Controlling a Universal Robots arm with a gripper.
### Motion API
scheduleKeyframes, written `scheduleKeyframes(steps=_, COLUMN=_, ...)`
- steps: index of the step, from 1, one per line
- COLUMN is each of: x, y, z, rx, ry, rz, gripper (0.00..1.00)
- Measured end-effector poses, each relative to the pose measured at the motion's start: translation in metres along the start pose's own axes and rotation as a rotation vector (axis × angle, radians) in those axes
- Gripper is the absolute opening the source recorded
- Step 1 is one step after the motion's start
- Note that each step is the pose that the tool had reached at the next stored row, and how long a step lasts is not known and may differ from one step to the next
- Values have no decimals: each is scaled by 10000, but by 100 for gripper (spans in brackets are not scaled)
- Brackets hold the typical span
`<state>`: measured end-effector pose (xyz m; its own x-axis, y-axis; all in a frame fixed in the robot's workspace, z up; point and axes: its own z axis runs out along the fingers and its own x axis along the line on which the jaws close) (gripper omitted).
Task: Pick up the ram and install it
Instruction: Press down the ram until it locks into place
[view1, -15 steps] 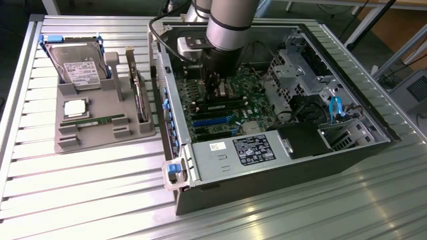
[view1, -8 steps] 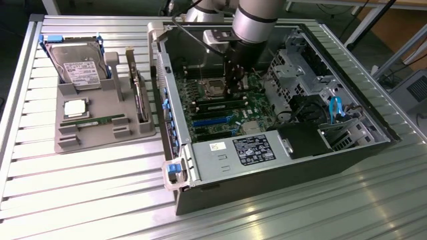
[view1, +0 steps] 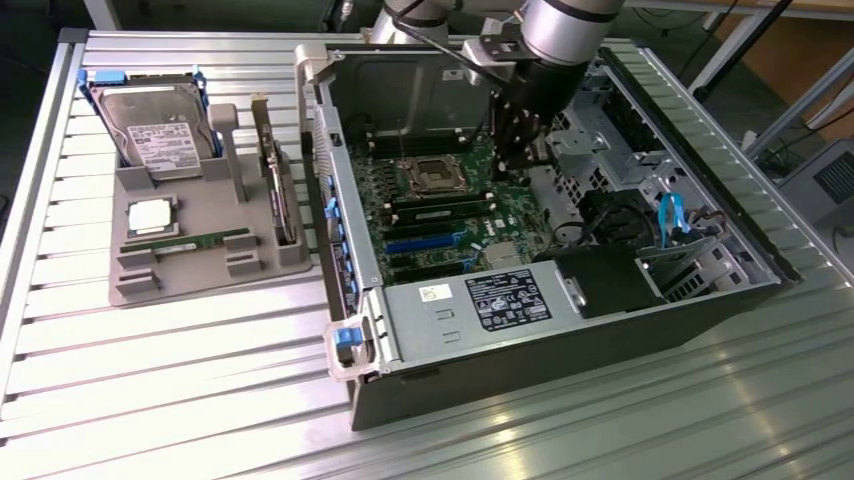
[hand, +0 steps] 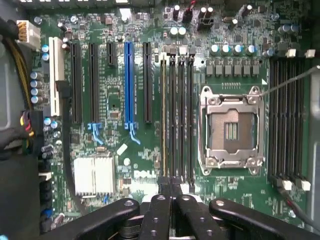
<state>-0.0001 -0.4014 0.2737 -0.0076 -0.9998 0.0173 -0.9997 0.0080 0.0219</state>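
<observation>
Nearest in the wrist view: gripper (hand: 170, 192), fingers pressed together, nothing visibly pinched between them. Poised right at the near end of the memory slots (hand: 181, 115); cannot tell whether touching. Just beyond the tips: ram (hand: 163, 115), seated edge-up in the outermost of four parallel slots, the other three bare. Beside those, open socket (hand: 231, 131) with its metal frame. On the other side, blue slot (hand: 128, 82) among black ones, and heatsink (hand: 94, 175) nearer.

In the exterior view, low inside the open case (view1: 534, 370), above the board. Well apart, toward that view's left, on the table (view1: 160, 400): grey tray (view1: 134, 285) holding another stick (view1: 187, 243) standing on edge, with hard drive (view1: 154, 135) upright farther back.
</observation>
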Motion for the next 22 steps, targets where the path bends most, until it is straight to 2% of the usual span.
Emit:
scheduleKeyframes(steps=3, x=2, y=-122, z=-154, rx=0, ry=0, rz=0, gripper=10)
scheduleKeyframes(steps=5, x=2, y=-156, z=-190, rx=0, ry=0, rz=0, gripper=10)
scheduleKeyframes(steps=6, x=3, y=-191, z=-239, rx=0, ry=0, rz=0, gripper=10)
scheduleKeyframes(steps=12, x=3, y=-192, z=-241, rx=0, ry=-1, rz=26, gripper=10)
scheduleKeyframes(steps=13, x=2, y=-192, z=-235, rx=-11, ry=-8, rz=632, gripper=10)
scheduleKeyframes(steps=14, x=2, y=-192, z=-225, rx=-16, ry=-6, rz=994, gripper=10)
scheduleKeyframes(steps=16, x=2, y=-193, z=-202, rx=-29, ry=30, rz=1847, gripper=10)
scheduleKeyframes(steps=17, x=2, y=-194, z=-190, rx=-29, ry=94, rz=2131, gripper=10)
scheduleKeyframes(steps=19, x=1, y=-194, z=-165, rx=-35, ry=171, rz=2866, gripper=10)
scheduleKeyframes(steps=22, x=1, y=-194, z=-128, rx=-57, ry=224, rz=4026, gripper=10)
